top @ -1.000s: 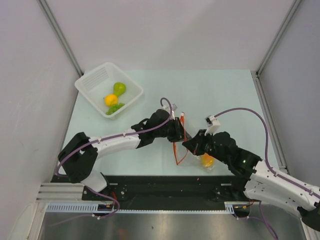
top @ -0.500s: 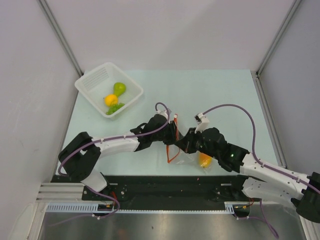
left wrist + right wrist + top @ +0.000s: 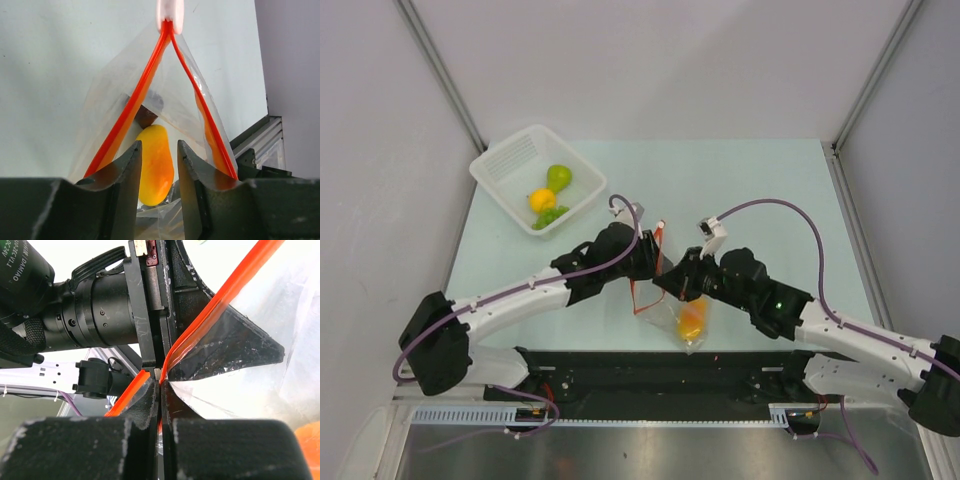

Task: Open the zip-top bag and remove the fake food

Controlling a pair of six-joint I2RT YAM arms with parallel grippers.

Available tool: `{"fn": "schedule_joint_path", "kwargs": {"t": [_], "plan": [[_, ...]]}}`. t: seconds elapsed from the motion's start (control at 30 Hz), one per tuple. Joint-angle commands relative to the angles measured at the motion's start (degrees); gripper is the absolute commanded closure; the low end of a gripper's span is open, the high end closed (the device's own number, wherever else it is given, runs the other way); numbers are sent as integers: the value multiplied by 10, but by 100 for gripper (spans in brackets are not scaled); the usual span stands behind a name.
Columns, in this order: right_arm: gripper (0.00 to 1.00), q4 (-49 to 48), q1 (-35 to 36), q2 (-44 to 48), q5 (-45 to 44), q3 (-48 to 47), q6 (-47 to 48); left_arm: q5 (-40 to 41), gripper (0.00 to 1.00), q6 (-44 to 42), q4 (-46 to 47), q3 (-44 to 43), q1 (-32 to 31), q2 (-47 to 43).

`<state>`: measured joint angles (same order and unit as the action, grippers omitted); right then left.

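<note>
Right gripper [image 3: 159, 385] is pinched tight on the bag's [image 3: 660, 305] red strip, near the surface's [image 3: 770, 190] front edge. Left gripper [image 3: 157, 152] stands part open between the parted strips, gripping nothing. Inside lies an orange fruit [image 3: 155, 165]. A dark piece [image 3: 146, 116] is half hidden.

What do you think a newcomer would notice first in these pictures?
The clear zip-top bag, pinched by the right gripper near the table's front edge, its red zip parted in a V over a yellow-orange fruit. Then the white basket with a green pear, far left corner.
</note>
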<state>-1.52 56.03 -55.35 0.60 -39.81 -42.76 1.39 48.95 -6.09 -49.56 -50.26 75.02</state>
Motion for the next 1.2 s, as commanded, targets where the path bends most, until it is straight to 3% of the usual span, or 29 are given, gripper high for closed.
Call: {"fn": "schedule_joint_path", "kwargs": {"t": [0.0,0.47,0.63,0.77,0.93,1.17], "plan": [[100,0,0,31,-33,7,-13,-28,62,-29,-20,-28,-23,35],[100,135,0,190,-100,55,-43,-95,64,-10,58,-84,-67,188],[100,185,0,230,-124,66,-50,-126,52,-7,85,-95,-86,218],[100,196,0,254,-133,73,-53,-145,50,-11,87,-99,-103,232],[100,176,0,244,-132,71,-49,-170,47,-18,116,-77,-109,223],[100,67,0,135,-81,36,-16,-126,46,-49,65,-66,-82,155]]}}
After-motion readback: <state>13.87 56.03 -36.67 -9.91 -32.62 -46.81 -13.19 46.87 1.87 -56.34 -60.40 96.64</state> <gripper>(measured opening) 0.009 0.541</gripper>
